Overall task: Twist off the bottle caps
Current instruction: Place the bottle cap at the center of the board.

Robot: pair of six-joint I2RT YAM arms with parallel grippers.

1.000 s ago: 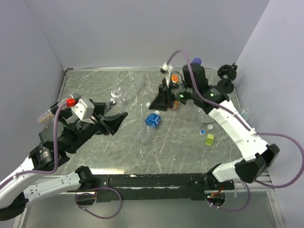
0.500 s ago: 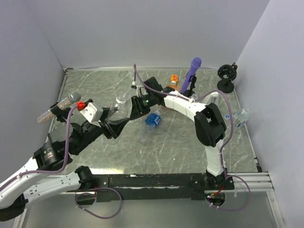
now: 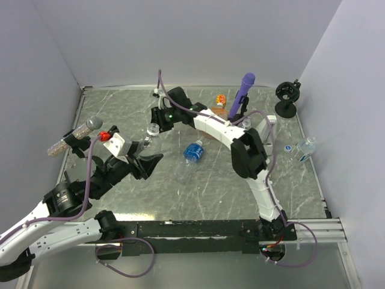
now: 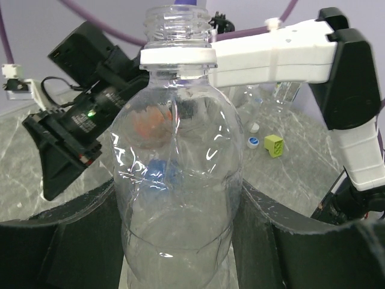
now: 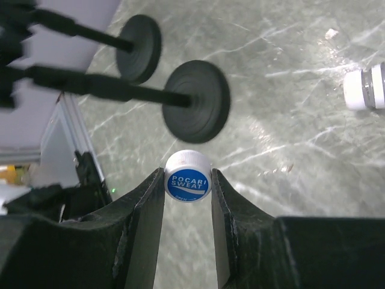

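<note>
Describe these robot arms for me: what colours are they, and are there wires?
The left arm and right arm are white boxy links with black joints. The left end effector and right end effector each have two black wedge-shaped fingers. A purple cable loops along each arm. The left wrist bears a red part; a green light glows on the right.

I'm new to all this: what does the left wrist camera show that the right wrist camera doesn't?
Only the left wrist view: a clear bottle, its neck open, gripped by the left end effector, with the right arm and a yellow-green block behind. Only the right wrist view: a blue-and-white cap pinched in the right end effector, with two black disc stands beyond. Both: the grey marbled table.
</note>
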